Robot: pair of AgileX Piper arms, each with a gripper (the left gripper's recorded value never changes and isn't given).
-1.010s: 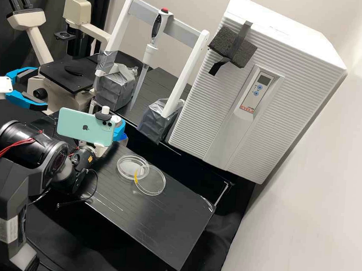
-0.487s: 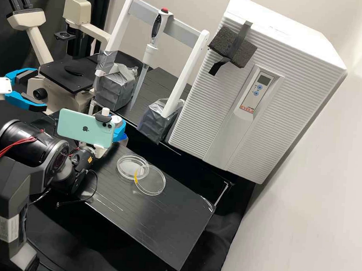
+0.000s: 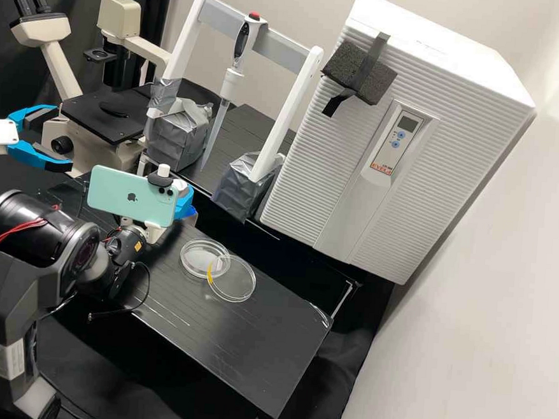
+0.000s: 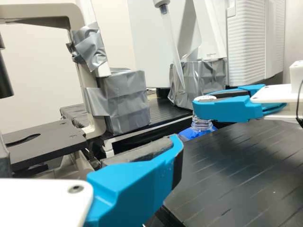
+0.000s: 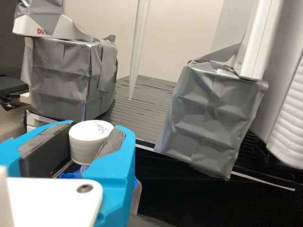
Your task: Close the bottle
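My right gripper is shut on a white ribbed cap. In the left wrist view that gripper holds the cap just above the clear threaded neck of a blue-labelled bottle; a narrow gap shows between cap and neck. The bottle stands at the bench's edge. In the high view the right gripper sits behind a mint phone mounted on its arm. My left gripper hangs open at the far left, in front of the microscope, with nothing in it.
Two clear petri dishes lie on the black bench. A pipette hangs from a white stand with grey-taped feet. A microscope stands at the back left. A white ribbed machine is at the right.
The near arm's large joint has swung a little to the left. Its gripper with the cap stays over the bottle. The left arm has not moved.
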